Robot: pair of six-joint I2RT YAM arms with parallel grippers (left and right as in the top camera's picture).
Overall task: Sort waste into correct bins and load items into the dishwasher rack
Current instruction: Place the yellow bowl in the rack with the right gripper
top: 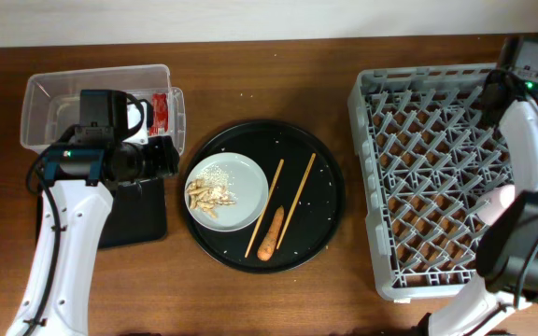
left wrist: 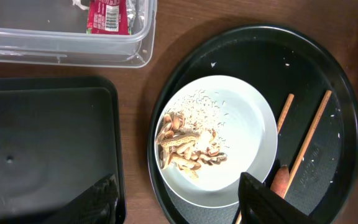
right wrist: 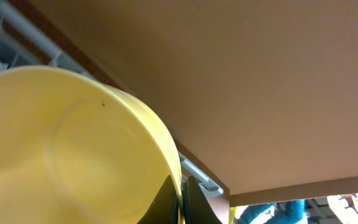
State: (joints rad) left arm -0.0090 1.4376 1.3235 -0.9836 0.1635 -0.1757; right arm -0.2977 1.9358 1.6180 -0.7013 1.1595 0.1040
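The brown wooden table [top: 250,75] carries four things. A clear tub [top: 45,112] sits by the far left corner, with a flat black tray [top: 143,219] just in front of it. A round tray [top: 323,191] lies mid-table, and a grey rack [top: 418,168] stands along the right edge.

Around the round black tray [top: 325,177], I had bare desk [top: 269,84] at 12 o'clock and a bare strip at 3 o'clock before the dishwasher rack [top: 361,168] wall. At 9 o'clock room was tight: the clear tub [top: 49,93] and shallow black tray [left wrist: 42,143] sat just beside its rim, with my left arm [top: 63,233] over both. The chopsticks [top: 297,201] and carrot stick [top: 271,235] lay flat at the plate's [top: 246,177] 3 to 5 o'clock. My right arm [top: 530,159], its fingers [right wrist: 197,208] pinching the yellow bowl [right wrist: 61,149], crowded the rack's 3 o'clock edge.
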